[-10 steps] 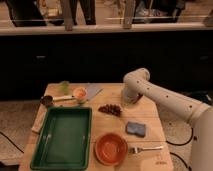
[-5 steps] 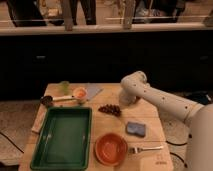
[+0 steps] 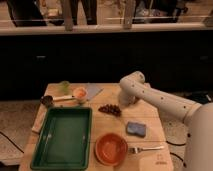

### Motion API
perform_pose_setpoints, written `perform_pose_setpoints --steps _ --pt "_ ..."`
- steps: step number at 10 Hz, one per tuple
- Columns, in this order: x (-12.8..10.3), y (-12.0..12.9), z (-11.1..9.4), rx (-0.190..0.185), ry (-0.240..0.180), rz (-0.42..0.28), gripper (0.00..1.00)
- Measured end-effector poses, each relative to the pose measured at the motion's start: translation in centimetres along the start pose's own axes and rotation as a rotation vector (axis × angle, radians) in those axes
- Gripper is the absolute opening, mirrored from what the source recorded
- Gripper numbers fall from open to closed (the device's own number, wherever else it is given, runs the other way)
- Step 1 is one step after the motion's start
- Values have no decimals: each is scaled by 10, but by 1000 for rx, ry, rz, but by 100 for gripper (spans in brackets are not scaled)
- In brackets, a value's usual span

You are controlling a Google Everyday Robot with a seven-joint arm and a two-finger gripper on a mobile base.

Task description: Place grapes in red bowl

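**Counter** point(image 3: 150, 116): wooden; carries every item below.

**Grapes** point(image 3: 110, 109): small dark cluster lying loose on bare wood at mid-counter, not lifted. They are well apart from the red bowl.

**Red bowl** point(image 3: 111, 148): upright at the near edge, just beside the green tray point(image 3: 62, 137). Nothing shows inside it, so it is judged ready to receive.

**End effector** point(image 3: 125, 101): low over the counter, just beside the grapes on the side away from the tray. It hangs from the bent white arm point(image 3: 160, 102), probably lining up for a pick. Released or clenched: cannot tell, as the wrist housing hides its tip.

**Sundries:** blue sponge point(image 3: 136, 129); fork point(image 3: 146, 148) beside the red bowl; small orange bowl point(image 3: 79, 93), green cup point(image 3: 64, 86) and dark scoop point(image 3: 47, 100) at the far corner, all dim. The arm's base is cut off at the frame edge.
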Motion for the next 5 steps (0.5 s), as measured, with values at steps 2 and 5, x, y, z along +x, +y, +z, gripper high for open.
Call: perform_pose_setpoints --steps 2,5 --pt "0 -1 -17 7 3 -2 61" --pt "-2 1 -12 2 6 -9 36"
